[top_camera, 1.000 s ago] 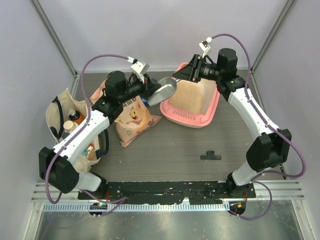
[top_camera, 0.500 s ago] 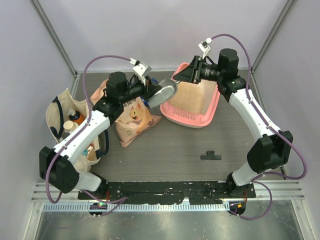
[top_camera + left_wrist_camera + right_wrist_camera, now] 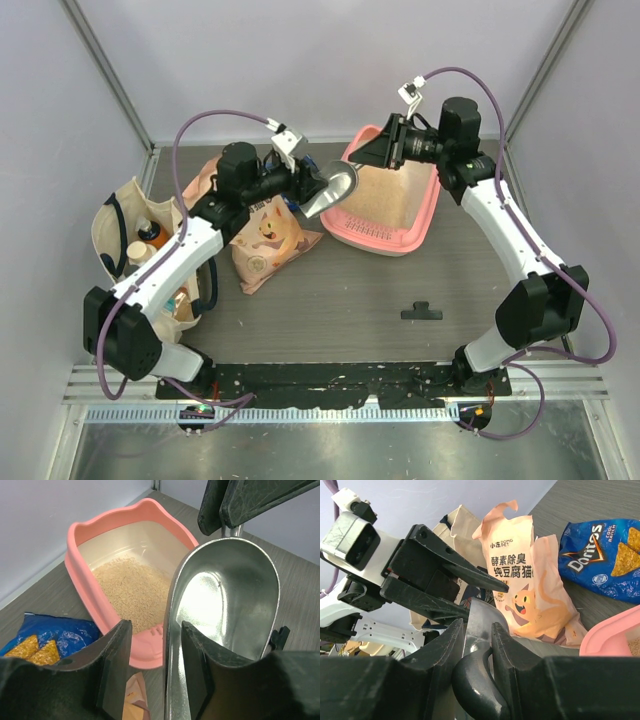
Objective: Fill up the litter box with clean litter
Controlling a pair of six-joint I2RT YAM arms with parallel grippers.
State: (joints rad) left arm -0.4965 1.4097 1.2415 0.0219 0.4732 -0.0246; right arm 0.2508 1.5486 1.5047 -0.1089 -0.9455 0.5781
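While the right gripper [image 3: 477, 627] sits pinched narrow on the scoop [image 3: 225, 595] handle, the left gripper [image 3: 155, 625] is parted, with the bowl rim standing loose between its fingers, nearer one than the other. Reads as a left-to-right handover: scoop empty, hanging at the left edge of the box [image 3: 82, 585]. To do it well, I'd make sure the right pinch is firm first, since a smooth metal handle will likely pivot under the bowl's weight. Then back the left off straight along the rim so no finger hooks the bowl wall, and only swing after that. Box sits just right of centre on the table. Litter [image 3: 132, 590] is already spread over the end by the slotted ledge and the far end of the floor too. Bag [image 3: 265, 235] lies flat just left of the box under the left arm, chip bag [image 3: 600, 560] behind it, tote [image 3: 110, 225] at the left edge. Vs a second ago: left jaws were clamped on the rim and are now spread, right fingers have drawn in on the handle, scoop looks tipped a bit steeper, left wrist has rolled slightly. Box and bag haven't moved.
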